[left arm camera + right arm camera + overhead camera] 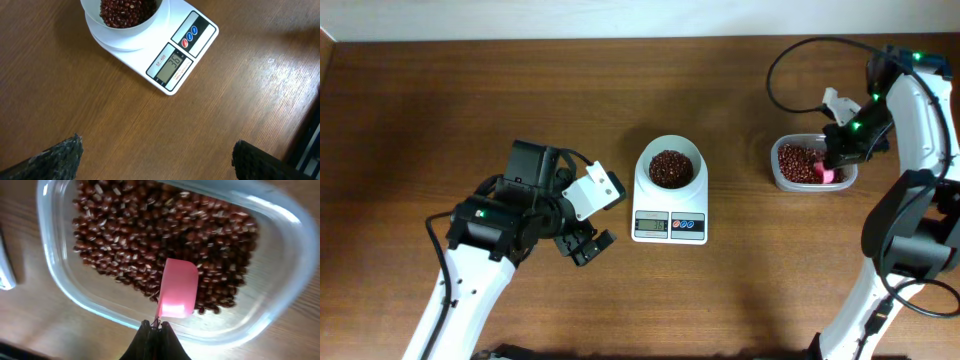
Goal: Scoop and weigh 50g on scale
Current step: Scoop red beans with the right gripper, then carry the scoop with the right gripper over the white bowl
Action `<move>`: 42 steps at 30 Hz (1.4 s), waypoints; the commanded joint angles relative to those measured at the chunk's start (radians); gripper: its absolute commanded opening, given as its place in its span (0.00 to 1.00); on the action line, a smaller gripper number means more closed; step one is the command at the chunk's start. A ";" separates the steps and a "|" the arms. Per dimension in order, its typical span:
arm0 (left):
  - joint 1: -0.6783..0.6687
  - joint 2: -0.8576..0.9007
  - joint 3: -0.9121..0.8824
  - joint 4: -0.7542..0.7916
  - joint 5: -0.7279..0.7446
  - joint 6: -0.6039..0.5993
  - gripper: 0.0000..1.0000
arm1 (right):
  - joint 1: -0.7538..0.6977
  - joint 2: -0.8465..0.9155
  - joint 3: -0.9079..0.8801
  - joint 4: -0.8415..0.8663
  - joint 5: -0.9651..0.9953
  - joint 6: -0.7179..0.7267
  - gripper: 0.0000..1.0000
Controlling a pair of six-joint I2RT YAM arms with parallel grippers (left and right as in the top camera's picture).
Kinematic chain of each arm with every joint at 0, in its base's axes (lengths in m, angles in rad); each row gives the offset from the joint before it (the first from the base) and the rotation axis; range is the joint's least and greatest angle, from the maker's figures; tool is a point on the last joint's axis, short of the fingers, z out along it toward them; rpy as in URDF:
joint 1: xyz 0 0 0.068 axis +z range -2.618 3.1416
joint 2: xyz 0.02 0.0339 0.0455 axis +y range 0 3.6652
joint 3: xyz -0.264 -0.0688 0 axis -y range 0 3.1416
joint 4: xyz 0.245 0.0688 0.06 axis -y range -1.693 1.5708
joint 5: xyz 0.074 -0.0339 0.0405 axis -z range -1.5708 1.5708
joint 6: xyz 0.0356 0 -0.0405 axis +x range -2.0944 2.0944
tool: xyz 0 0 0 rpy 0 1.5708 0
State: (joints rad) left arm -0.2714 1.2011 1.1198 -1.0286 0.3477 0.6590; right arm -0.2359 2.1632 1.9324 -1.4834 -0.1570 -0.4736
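White scale (669, 226) stands flat, its round bowl (670, 143) holding red beans (671, 169).

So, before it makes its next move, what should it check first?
1. The right hand grips the pink plastic scoop: ok.
2. The scoop is loaded with red beans: not ok, it looks empty.
3. The clear plastic tub holds beans: ok.
4. The white digital scale shows fifty: not ok, it reads thirty-something.
5. The left hand is open, apart from the scale: ok.
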 commanded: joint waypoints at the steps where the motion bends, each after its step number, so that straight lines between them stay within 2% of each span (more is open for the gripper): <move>1: 0.006 -0.010 0.018 0.002 0.003 0.008 0.99 | -0.007 0.004 -0.023 0.000 -0.079 -0.026 0.04; 11: 0.006 -0.010 0.018 0.002 0.003 0.008 0.99 | -0.010 0.004 -0.043 0.027 -0.180 -0.051 0.04; 15: 0.006 -0.010 0.018 0.002 0.003 0.008 0.99 | -0.049 0.004 -0.104 0.048 -0.304 -0.072 0.04; 22: 0.006 -0.010 0.018 0.002 0.003 0.008 0.99 | -0.152 0.004 -0.110 0.045 -0.506 -0.126 0.04; 34: 0.006 -0.010 0.018 0.002 0.003 0.008 0.99 | -0.327 0.004 -0.110 0.039 -0.705 -0.126 0.04; 42: 0.006 -0.010 0.018 0.002 0.003 0.008 0.99 | -0.354 0.004 -0.110 -0.021 -0.767 -0.129 0.04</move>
State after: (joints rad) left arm -0.2714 1.2011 1.1198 -1.0286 0.3477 0.6590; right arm -0.5858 2.1632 1.8282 -1.4918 -0.8730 -0.5827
